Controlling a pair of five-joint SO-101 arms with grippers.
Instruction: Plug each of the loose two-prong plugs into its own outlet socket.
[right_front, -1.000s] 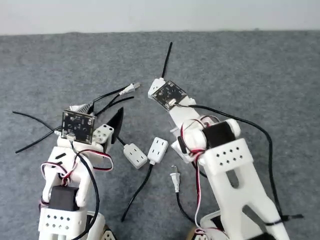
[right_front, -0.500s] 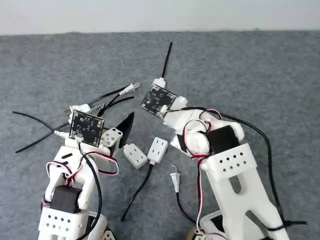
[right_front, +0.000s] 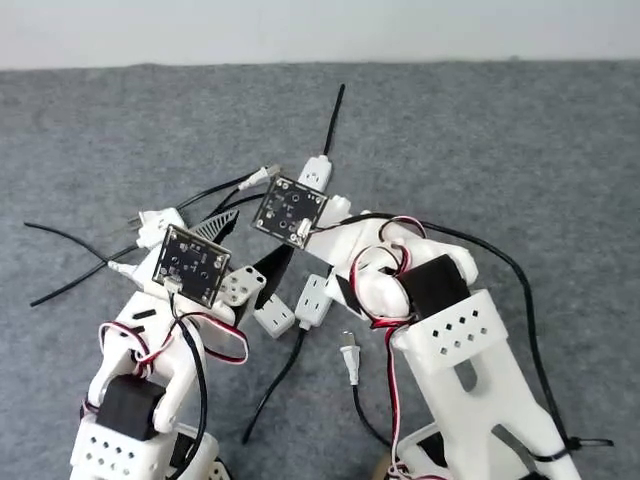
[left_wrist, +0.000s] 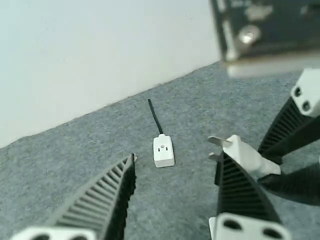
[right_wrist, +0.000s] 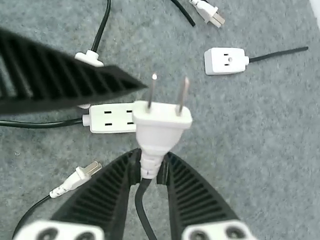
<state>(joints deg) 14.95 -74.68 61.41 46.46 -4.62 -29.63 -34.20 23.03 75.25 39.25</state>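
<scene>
My right tool (right_wrist: 150, 159) pinches a white two-prong plug (right_wrist: 161, 120) by its neck above the grey table (right_wrist: 260, 150), I judge so the prongs point free toward the multi-outlet socket block (right_wrist: 111, 119) lying just beyond; my left tool (left_wrist: 176, 160) hangs spread nearby, probably ready to steady a socket; a single outlet socket (right_wrist: 226, 60) and a loose plug (right_wrist: 77, 178) lie apart; no writing is readable.

Sockets and plugs on the worktop (right_front: 520, 150)
Left socket (right_front: 275, 318) and right socket (right_front: 315, 300) are set side by side; far socket (right_front: 316, 172) lies behind, loose plug (right_front: 350, 358) before.
</scene>
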